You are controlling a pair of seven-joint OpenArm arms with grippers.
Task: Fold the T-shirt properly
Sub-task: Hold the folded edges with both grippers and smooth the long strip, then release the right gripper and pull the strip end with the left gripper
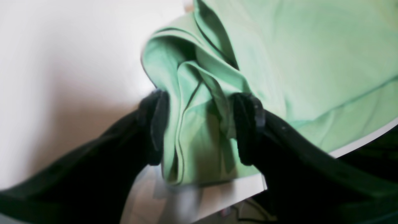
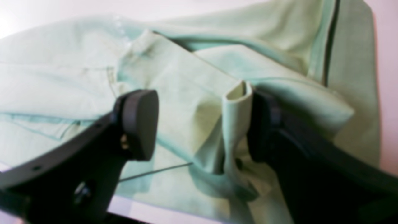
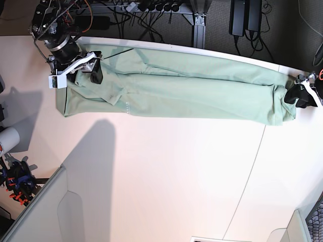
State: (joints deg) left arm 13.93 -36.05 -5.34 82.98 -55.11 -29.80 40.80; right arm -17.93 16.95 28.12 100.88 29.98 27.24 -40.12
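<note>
The pale mint-green T-shirt [image 3: 176,88] lies stretched in a long band along the far edge of the white table [image 3: 166,166]. My left gripper [image 1: 199,124] is at the shirt's end on the right of the base view [image 3: 298,96]. Its jaws press a thick bunch of folded cloth [image 1: 192,93] from both sides, near the table corner. My right gripper [image 2: 202,124] is at the other end [image 3: 83,70]. Its jaws stand apart over the cloth. A raised fold [image 2: 236,118] leans on one finger [image 2: 264,124], and the other pad [image 2: 140,124] is bare.
Cables, power strips and the table frame [image 3: 197,15] lie beyond the far edge. A grey partition [image 3: 40,212] stands at the near left, with a white roll and clamps [image 3: 10,166] at the left edge. The table edge [image 1: 357,143] runs just beside the left gripper.
</note>
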